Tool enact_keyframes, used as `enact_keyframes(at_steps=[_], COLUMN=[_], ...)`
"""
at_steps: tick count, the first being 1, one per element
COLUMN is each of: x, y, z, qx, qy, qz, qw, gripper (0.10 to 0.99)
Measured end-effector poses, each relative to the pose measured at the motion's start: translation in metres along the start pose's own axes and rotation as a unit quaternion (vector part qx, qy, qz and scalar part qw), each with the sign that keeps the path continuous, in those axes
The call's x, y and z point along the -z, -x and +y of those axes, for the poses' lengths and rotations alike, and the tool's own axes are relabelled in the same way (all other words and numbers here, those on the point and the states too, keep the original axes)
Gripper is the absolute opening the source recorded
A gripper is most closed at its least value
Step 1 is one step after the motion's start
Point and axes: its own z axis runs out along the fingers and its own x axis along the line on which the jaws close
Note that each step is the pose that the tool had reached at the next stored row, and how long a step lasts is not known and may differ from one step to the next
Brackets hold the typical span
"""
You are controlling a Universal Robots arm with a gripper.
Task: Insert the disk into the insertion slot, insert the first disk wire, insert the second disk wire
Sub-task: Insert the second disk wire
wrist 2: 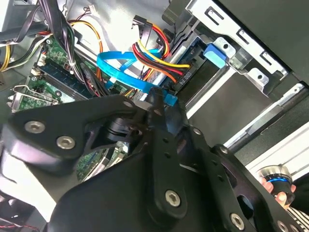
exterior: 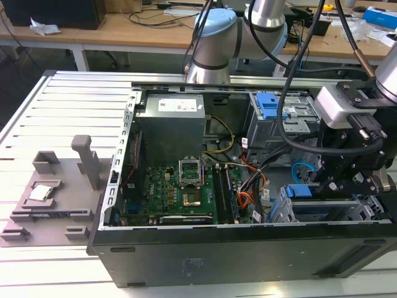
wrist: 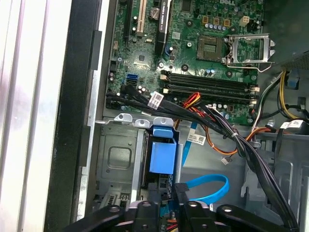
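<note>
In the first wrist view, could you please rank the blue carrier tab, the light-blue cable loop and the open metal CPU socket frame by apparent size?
1. CPU socket frame and light-blue cable loop: too alike to rank.
2. Blue carrier tab: smallest, though not by much.

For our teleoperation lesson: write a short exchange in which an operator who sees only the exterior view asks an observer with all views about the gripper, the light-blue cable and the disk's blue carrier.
Operator: In the exterior view the gripper hides its own tips. Is it holding anything?
Observer: In the second wrist view its fingertips appear to be still closing on the light-blue cable, near its end.
Operator: Is the blue carrier in the bay?
Observer: In the first wrist view the blue carrier sits inside the silver drive bay.
</note>
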Motion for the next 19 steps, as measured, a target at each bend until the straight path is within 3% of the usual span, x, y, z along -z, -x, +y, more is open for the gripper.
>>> enact_keyframes(at_steps=[2,12,14,19], x=[0.0,-0.0001,0.0006,0.0008], y=[0.0,0.0,0.0,-0.0006], z=[0.0,0.0,-0.0001,0.0], qx=[0.0,0.0,-0.012,-0.03], qy=[0.0,0.0,-0.0004,-0.0013], qz=[0.0,-0.0002,0.0016,0.0008], qw=[1.0,1.0,0.9999,0.9996], gripper=[0.165,0.161,0.161,0.161])
